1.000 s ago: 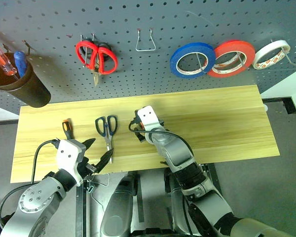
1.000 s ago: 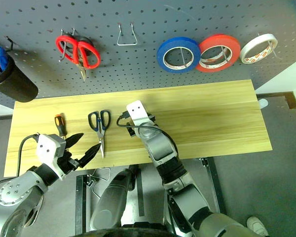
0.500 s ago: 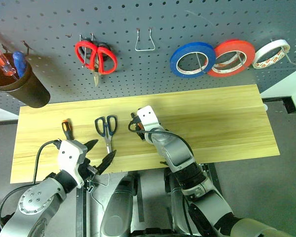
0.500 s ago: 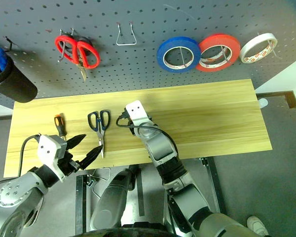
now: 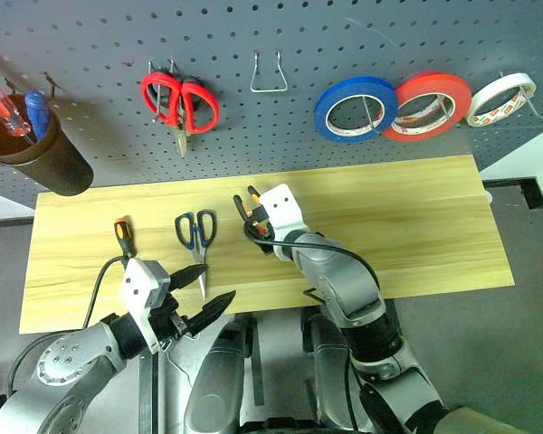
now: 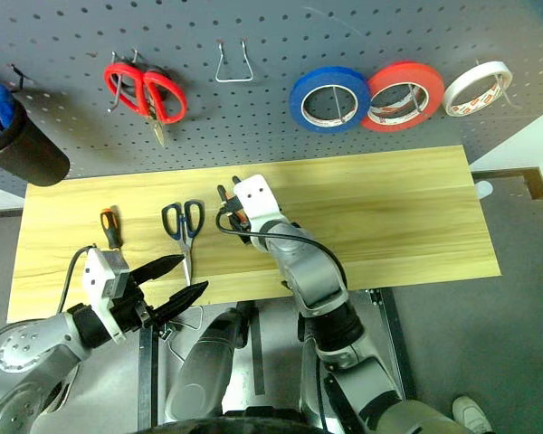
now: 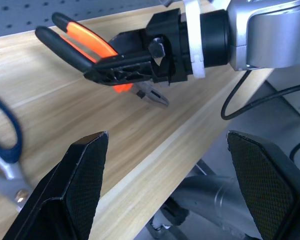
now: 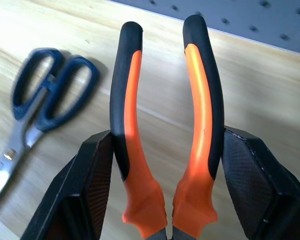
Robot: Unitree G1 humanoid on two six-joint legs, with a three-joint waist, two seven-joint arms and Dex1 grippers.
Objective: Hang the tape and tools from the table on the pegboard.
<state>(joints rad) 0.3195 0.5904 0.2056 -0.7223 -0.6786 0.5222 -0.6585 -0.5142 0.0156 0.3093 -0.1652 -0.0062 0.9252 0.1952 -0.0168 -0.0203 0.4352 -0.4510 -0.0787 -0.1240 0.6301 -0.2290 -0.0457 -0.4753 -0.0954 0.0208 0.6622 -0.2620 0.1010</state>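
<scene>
Pliers (image 8: 165, 130): pinched by right gripper (image 5: 258, 215), raised above surface (image 5: 416, 226) centre. Scissors (image 5: 196, 237), screwdriver (image 5: 123, 237): lying left. Tape (image 5: 355, 108): on pegboard (image 5: 281, 36). Left gripper (image 5: 205, 289): spread, empty, near edge.

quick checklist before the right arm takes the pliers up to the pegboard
1. Right gripper shut on the pliers: ok, a finger presses each handle from outside.
2. Pliers lifted off the table: ok, in the left wrist view the nose hangs above the wood.
3. Free hook on the pegboard: ok, the wire hook between the red scissors and the blue tape carries nothing.
4. Left gripper out of the way: ok, open at the table's near edge.
5. Dark-handled scissors and orange-handled screwdriver apart from the pliers: ok, flat on the table.
6. Handle gap fits the hook: cannot tell.
</scene>
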